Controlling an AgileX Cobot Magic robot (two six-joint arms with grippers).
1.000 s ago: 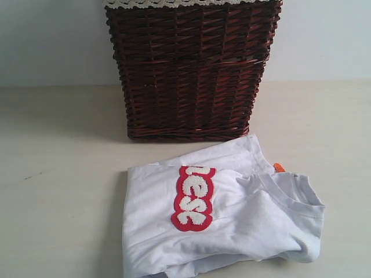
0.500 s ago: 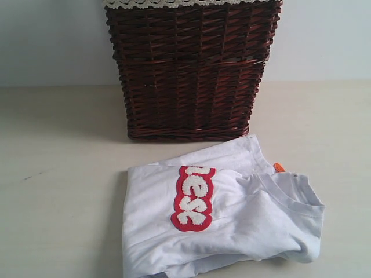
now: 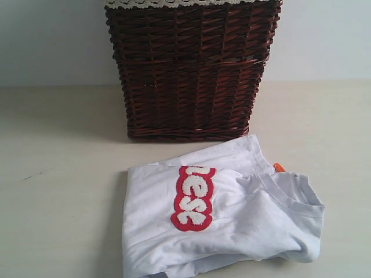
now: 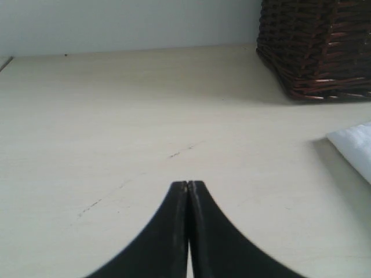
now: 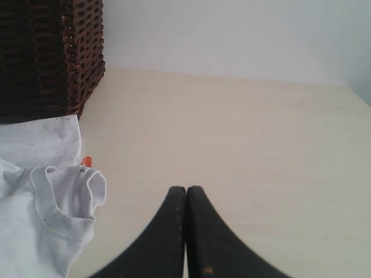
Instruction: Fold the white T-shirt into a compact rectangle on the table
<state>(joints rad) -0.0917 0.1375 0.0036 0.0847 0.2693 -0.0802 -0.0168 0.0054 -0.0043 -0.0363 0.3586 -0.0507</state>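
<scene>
The left hand (image 4: 188,184) and the right hand (image 5: 185,188) are hanging empty over the table (image 3: 58,174), jaws pressing fully together. The white T-shirt (image 3: 243,220) is lying roughly folded between them, lettering up, just before the dark wicker basket (image 3: 191,69).

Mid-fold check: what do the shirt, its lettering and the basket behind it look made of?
White short-sleeved T-shirt: soft matte knit, likely cotton; it creases and drapes. Red-outlined lettering: fuzzy, towel-like pile. Dark brown basket: glossy woven wicker, strands visible, with pale lace-looking trim on top.
</scene>
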